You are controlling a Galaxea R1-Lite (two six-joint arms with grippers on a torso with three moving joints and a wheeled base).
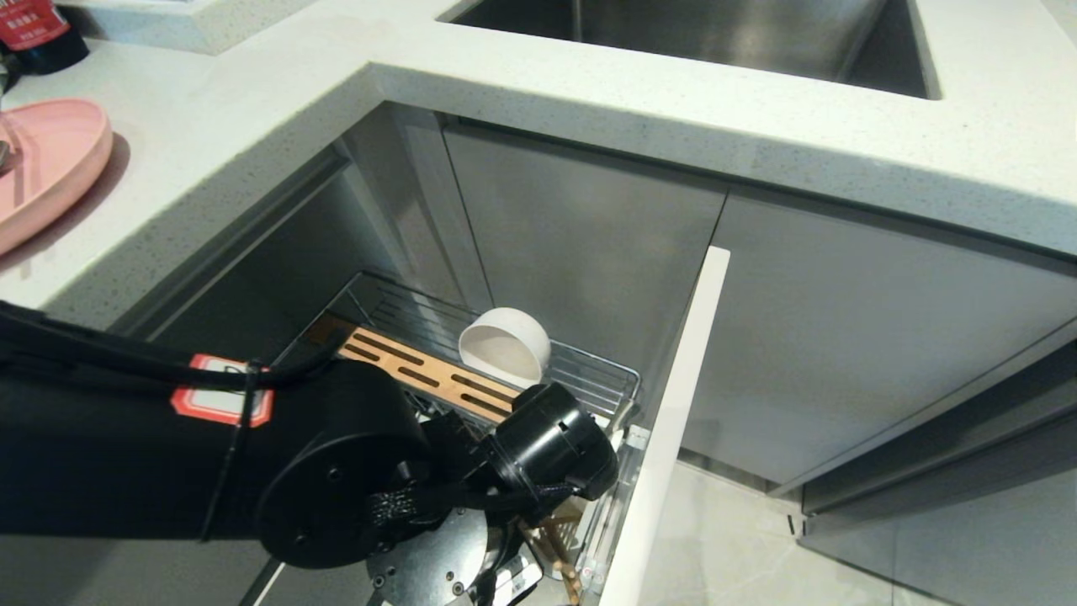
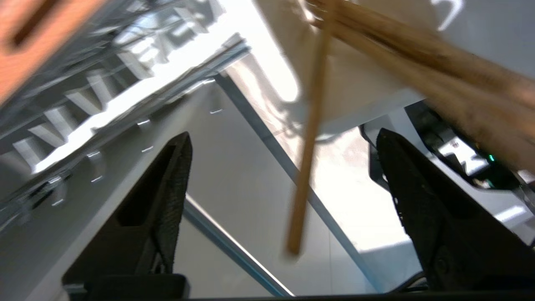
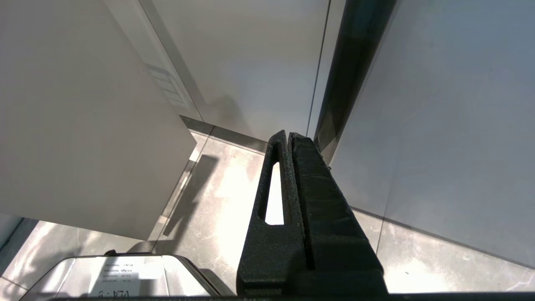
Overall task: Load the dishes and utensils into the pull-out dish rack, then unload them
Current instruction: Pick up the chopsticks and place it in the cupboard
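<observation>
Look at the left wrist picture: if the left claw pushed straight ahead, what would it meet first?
Probably the wooden chopstick that stands between the open fingers of the left claw, apparently touching neither. Beyond it lies the pale cabinet front; depth is hard to judge.

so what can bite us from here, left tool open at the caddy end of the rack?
1. In the left wrist view one chopstick leans out of the caddy, blurred, between the open left tool's fingers; it looks mid-drop and could miss the caddy.
2. The other wooden sticks lie close to that tool, so pulling back might snag them.
3. The white bowl rests on its side in the rack; a bump could roll it.
</observation>
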